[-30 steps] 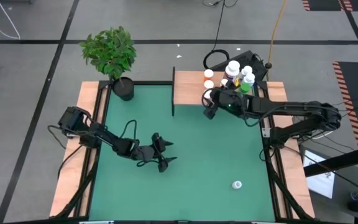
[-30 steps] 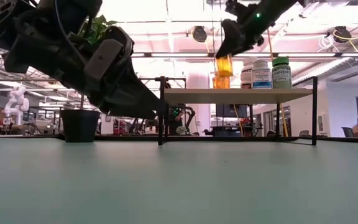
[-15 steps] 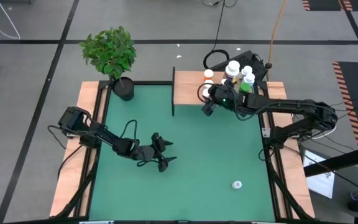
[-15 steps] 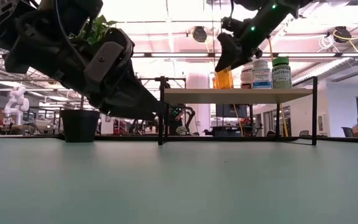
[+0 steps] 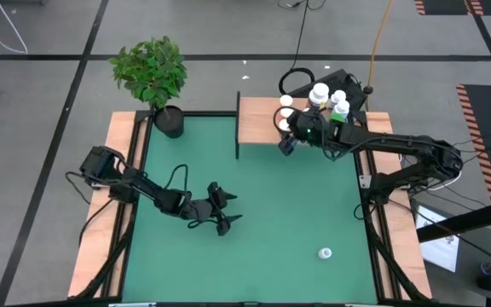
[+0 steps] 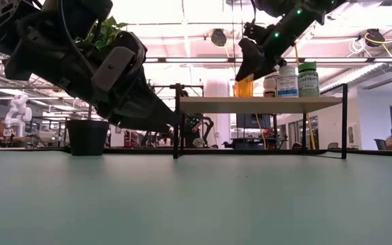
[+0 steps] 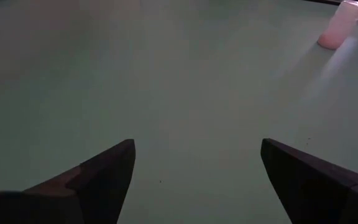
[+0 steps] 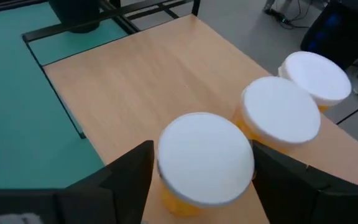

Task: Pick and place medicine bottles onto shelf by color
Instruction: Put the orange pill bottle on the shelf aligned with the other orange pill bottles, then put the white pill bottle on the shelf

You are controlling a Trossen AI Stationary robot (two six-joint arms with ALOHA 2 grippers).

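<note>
High view: right gripper (image 5: 289,136) over the shelf (image 5: 258,122) front edge, beside a bottle cluster (image 5: 326,102) at its right end. One stray bottle (image 5: 325,253) sits near the table (image 5: 262,256) front-right corner. Left gripper (image 5: 220,210) waits mid-table, jaws spread, empty.

Low view: amber bottle (image 6: 243,87) stands upright on the shelf, under the right gripper.

Right wrist view: jaws straddle the nearest white cap (image 8: 205,157), slack, apparently not gripping; two more capped amber bottles stand beside. Contents unseen.

Judgement: light, rigid, smooth plastic; tips easily. Grip across the cap or upper body.
</note>
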